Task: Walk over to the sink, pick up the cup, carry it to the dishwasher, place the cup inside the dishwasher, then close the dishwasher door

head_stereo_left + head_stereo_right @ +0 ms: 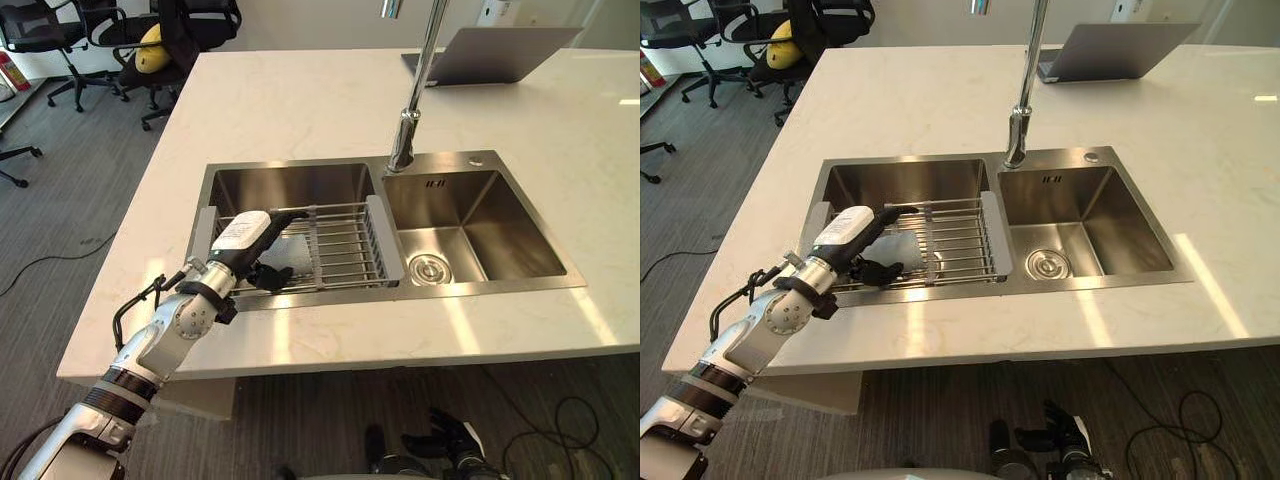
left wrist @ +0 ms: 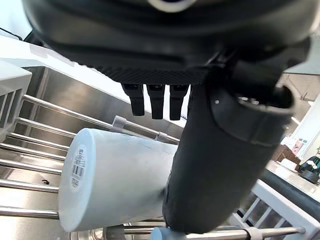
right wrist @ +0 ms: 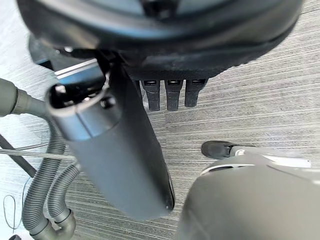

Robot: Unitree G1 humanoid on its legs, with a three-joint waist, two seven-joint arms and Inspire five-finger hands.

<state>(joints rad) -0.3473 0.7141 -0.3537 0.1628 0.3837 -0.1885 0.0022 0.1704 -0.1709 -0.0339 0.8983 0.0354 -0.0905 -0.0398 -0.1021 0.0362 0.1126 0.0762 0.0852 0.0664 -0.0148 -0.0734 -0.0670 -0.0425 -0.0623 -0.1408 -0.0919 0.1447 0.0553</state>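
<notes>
A pale, marble-look tabletop (image 1: 300, 100) stands in an office with grey carpet and black office chairs (image 1: 150, 40) at the far corner. It carries a double stainless-steel sink (image 1: 470, 225), a tall chrome tap (image 1: 410, 120) and a grey laptop (image 1: 490, 55) beyond it. Across the left basin sits a grey-ended wire dish rack (image 1: 340, 245). The smooth white cylindrical cup (image 2: 110, 175) lies on its side on the rack's bars, its base towards the wrist camera.

The left robot hand (image 1: 245, 235) reaches over the cup with its fingers (image 2: 156, 100) straight above it and its thumb (image 2: 210, 170) down along the cup's side, so it is apart and not clamped. The right robot hand (image 3: 165, 50) hangs over the floor, its fingers straight and nothing in it.

The likely danger is the cup rolling. It rests on round bars, so a push from the thumb before the fingers close could send it along the rack or into the basin. Fingertips could also catch between the bars and drag the rack up with the cup. The smooth wall may slip in a shallow hold.
</notes>
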